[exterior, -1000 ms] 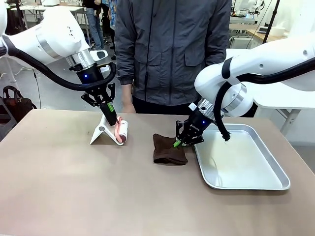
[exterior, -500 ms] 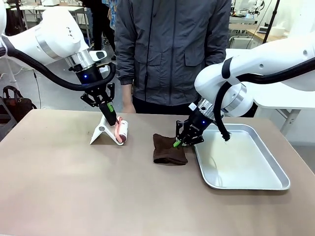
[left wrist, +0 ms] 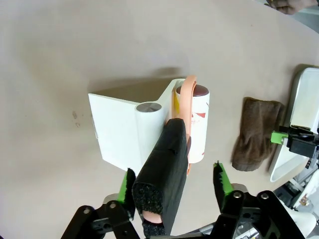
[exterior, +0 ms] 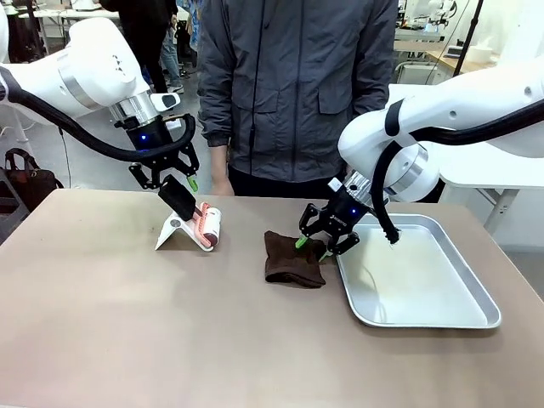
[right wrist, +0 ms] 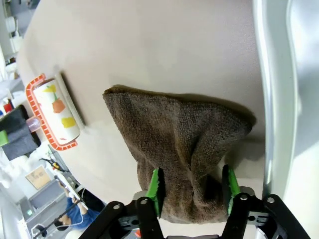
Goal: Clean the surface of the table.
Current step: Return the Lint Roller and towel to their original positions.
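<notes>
The biggest change was in both hands at once. A second before, each had been clamped shut, the left hand point(exterior: 176, 181) on the black handle of the lint roller point(exterior: 207, 226) and the right hand point(exterior: 327, 236) on the brown cloth point(exterior: 291, 259). Now both stood open. In the front view the left hand had stayed at about the same height, its jaws spread around the handle point(exterior: 179, 195) without pressing it. The right hand straddled the far right end of the cloth, fingers apart, gripping nothing.

I judged that both tools had been let go, so the wiping and rolling looked finished or paused. The bench point(exterior: 119, 340), the wide brownish top under everything, stretched bare across the foreground. The roller sat in its white stand point(exterior: 172, 232) towards the far left of it, the cloth lay crumpled near the middle, and the silver tray point(exterior: 416, 280) lay just right of the cloth.

The left wrist view settled what the front view left unclear: a gap showed between the green pads point(left wrist: 221, 177) and the foam handle point(left wrist: 164, 174), so the handle rested free. It also showed the roller's printed sheet. The right wrist view showed the cloth point(right wrist: 179, 144) folded and slack between the open fingers point(right wrist: 154, 191), its edge close beside the tray rim point(right wrist: 266, 99). The front view alone showed the person standing at the far edge.
</notes>
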You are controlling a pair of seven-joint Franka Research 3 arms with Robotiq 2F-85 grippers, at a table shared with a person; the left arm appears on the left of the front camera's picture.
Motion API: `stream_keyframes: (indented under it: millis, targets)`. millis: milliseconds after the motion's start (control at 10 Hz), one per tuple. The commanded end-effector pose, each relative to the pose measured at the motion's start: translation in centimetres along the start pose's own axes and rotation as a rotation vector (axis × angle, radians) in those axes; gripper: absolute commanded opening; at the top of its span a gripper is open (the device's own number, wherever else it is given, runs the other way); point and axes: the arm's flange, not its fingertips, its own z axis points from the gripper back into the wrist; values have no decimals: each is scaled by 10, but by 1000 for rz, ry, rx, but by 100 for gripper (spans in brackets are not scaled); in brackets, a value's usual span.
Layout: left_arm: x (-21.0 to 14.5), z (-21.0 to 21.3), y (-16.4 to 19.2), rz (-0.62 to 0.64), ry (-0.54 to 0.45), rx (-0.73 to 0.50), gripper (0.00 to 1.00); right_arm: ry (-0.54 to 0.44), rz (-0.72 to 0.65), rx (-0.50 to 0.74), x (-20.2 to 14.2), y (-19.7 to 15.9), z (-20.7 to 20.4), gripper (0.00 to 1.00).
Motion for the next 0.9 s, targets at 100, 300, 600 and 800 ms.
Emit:
stream_keyframes:
  millis: [100, 300, 600, 800]
  targets:
    - [-11, 9, 7, 26, -29, 5, 100, 2, 6, 11, 1, 3, -1, 100]
    - [-17, 15, 10, 10, -31, -14, 100, -24, 47, 68, -3, 5, 4, 100]
    - [-54, 50, 25, -18, -87, -132, 100, -14, 157, 172, -25, 4, 37, 100]
    - [-101, 83, 58, -51, -112, -315, 100, 11, 225, 284, -50, -7, 79, 100]
